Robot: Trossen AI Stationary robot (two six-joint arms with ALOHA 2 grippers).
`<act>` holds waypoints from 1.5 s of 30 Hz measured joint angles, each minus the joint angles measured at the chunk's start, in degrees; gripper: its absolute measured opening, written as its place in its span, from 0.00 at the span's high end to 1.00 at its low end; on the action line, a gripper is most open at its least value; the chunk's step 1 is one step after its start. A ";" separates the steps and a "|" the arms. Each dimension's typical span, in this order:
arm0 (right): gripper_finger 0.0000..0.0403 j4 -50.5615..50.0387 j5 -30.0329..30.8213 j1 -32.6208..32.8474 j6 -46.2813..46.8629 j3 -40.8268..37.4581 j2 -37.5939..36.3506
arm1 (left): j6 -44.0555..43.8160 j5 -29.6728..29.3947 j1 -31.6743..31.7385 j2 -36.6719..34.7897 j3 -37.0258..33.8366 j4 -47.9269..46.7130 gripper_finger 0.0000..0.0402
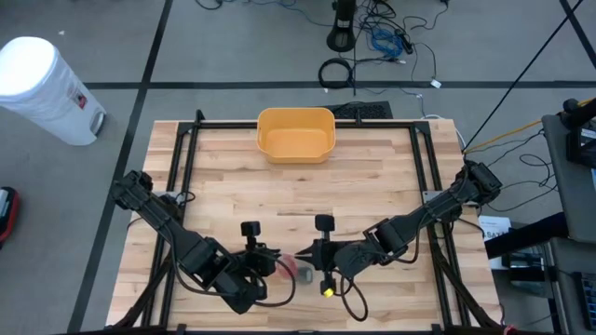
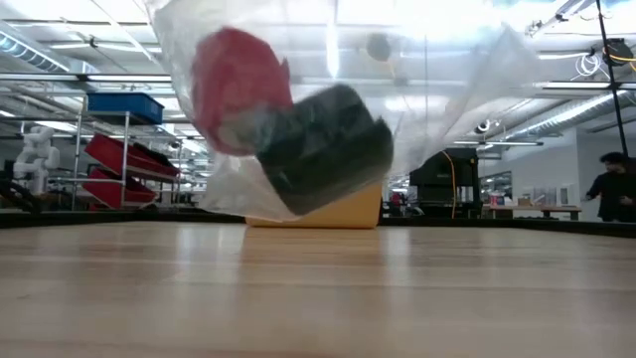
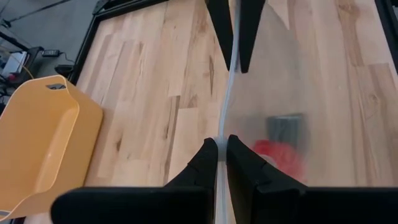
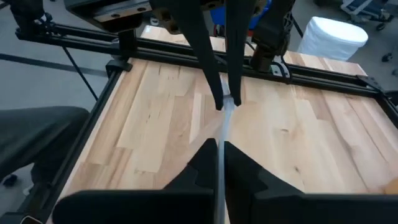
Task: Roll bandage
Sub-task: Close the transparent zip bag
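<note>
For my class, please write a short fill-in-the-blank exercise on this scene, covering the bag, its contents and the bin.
1. Both hands, the left hand and the right hand, pinch the edge of a clear ____ bag.
2. Inside the bag lie a black roll and a ____ roll.
3. The yellow bin on the wooden table is ____.

Missing words: plastic; red; empty

A yellow plastic bin sits at the far edge of the wooden table, centred. On the floor beyond the table's far-left corner stands a white trash can. Black cables lie tangled on the floor behind the table
</note>
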 joint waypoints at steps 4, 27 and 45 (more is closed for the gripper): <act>0.99 0.26 0.29 0.00 -0.58 0.00 0.00 | 0.00 0.04 0.00 0.00 0.02 0.00 0.94; 1.00 0.24 3.22 4.63 -2.26 -0.04 -3.30 | -0.63 1.88 -1.90 -0.07 0.09 -1.49 0.94; 0.82 3.77 -2.62 1.69 -2.34 0.02 -0.71 | -0.38 1.51 -1.90 -0.07 0.02 -0.50 0.94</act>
